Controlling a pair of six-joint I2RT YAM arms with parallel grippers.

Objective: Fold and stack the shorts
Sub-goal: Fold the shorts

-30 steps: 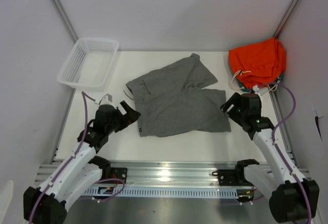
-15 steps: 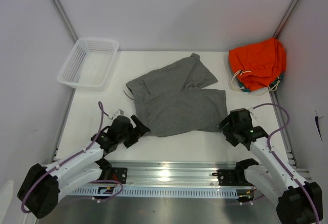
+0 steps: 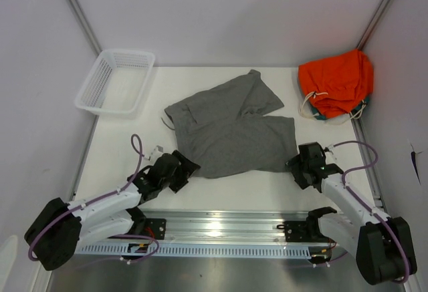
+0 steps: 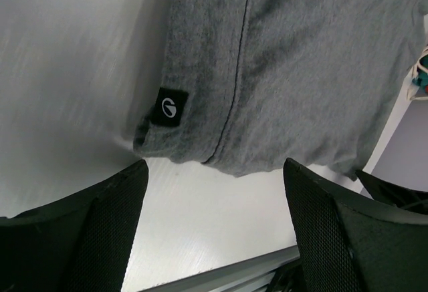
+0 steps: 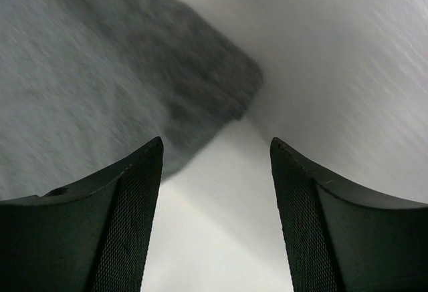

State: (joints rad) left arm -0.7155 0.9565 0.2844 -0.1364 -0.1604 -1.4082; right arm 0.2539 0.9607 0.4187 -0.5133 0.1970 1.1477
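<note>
The grey shorts lie spread flat in the middle of the white table, one leg angled toward the back. My left gripper sits low at their near-left corner, open. In the left wrist view the hem with its small dark tag lies just ahead of the left gripper, with only table between the fingers. My right gripper is open at the near-right corner. In the right wrist view that corner of the shorts lies just beyond the right gripper.
A white mesh basket stands at the back left. An orange garment with a white drawstring is bunched at the back right. A metal rail runs along the table's near edge behind both arms.
Both arms have dropped low and pulled back toward the near edge, ending at the shorts' two near corners. Both sets of jaws have narrowed a little. The shorts have not moved.
</note>
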